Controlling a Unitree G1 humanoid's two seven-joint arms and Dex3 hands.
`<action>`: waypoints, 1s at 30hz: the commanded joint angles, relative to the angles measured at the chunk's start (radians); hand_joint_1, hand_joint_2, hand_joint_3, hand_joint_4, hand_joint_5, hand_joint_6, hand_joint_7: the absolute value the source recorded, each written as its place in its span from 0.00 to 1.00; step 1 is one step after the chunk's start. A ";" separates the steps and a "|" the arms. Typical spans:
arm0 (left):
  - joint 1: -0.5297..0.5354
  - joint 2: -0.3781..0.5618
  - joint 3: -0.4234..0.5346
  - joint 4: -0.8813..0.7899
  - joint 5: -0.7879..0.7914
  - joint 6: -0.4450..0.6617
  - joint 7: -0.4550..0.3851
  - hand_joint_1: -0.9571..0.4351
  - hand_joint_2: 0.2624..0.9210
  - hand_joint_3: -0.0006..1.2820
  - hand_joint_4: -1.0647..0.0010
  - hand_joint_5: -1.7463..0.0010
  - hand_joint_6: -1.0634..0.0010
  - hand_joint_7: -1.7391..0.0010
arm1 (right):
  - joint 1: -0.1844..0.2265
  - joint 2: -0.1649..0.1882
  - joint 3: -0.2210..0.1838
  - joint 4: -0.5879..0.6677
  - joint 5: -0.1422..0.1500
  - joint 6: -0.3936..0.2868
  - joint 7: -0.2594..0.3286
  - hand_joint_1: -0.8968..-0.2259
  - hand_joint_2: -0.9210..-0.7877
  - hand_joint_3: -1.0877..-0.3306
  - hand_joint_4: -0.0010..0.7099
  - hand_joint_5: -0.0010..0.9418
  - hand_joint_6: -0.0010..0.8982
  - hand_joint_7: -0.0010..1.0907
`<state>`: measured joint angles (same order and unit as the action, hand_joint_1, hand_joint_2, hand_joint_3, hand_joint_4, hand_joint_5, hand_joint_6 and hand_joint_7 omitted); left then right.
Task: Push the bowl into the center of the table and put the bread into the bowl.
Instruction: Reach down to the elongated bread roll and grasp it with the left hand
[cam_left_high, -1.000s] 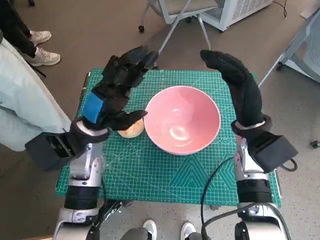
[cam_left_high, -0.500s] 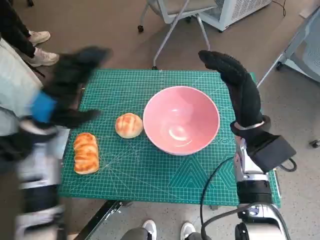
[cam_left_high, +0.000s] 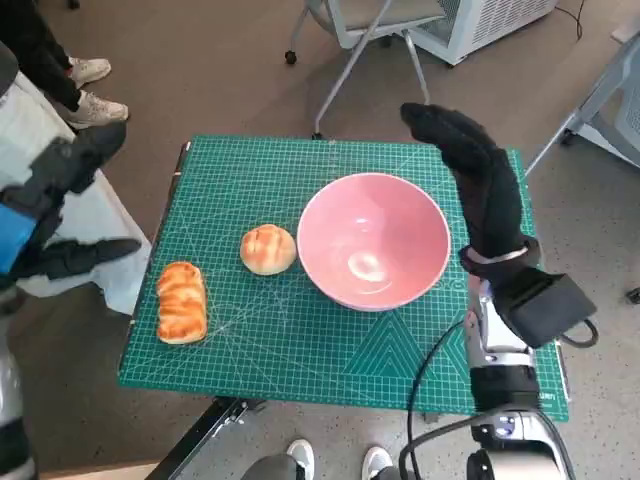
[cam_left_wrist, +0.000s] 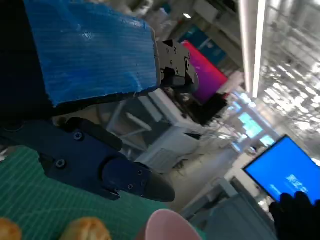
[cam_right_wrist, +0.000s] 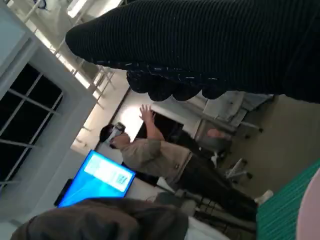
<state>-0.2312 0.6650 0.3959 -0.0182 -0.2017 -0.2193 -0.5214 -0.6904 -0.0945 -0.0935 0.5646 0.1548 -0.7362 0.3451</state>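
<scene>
The left hand (cam_left_high: 45, 215) has swung out past the table's (cam_left_high: 300, 370) left edge, empty, fingers apart; the whole head view has shifted slightly too. One pink bowl (cam_left_high: 374, 240) sits upright, mouth up, about mid-table. Two breads lie left of the bowl: a round bun (cam_left_high: 268, 249) just beside its rim, and a long loaf (cam_left_high: 182, 301) nearer the table's left edge, long axis running front to back. The right hand (cam_left_high: 475, 165) hovers open beside the bowl's right rim, fingers extended toward the far edge.
</scene>
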 joint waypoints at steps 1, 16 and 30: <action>0.019 0.006 0.006 -0.010 -0.037 -0.013 -0.029 0.39 0.96 0.00 0.74 1.00 0.75 0.87 | 0.005 0.015 0.001 0.023 0.013 0.007 -0.002 0.27 0.00 0.39 0.25 0.00 0.05 0.52; -0.107 0.125 -0.098 0.336 -0.004 -0.284 -0.325 0.66 0.86 0.00 0.69 0.99 0.67 0.92 | -0.010 0.031 -0.007 0.081 0.064 0.005 0.046 0.21 0.00 0.40 0.25 0.00 0.04 0.53; -0.178 0.233 -0.287 0.442 0.584 -0.591 -0.036 0.76 0.74 0.00 0.62 0.99 0.55 0.97 | -0.009 0.020 -0.016 0.081 0.072 0.020 0.053 0.22 0.00 0.39 0.24 0.00 0.03 0.53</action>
<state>-0.3733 0.8494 0.1604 0.3916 0.2783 -0.7406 -0.6146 -0.7095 -0.0703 -0.1054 0.6322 0.2184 -0.7366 0.3896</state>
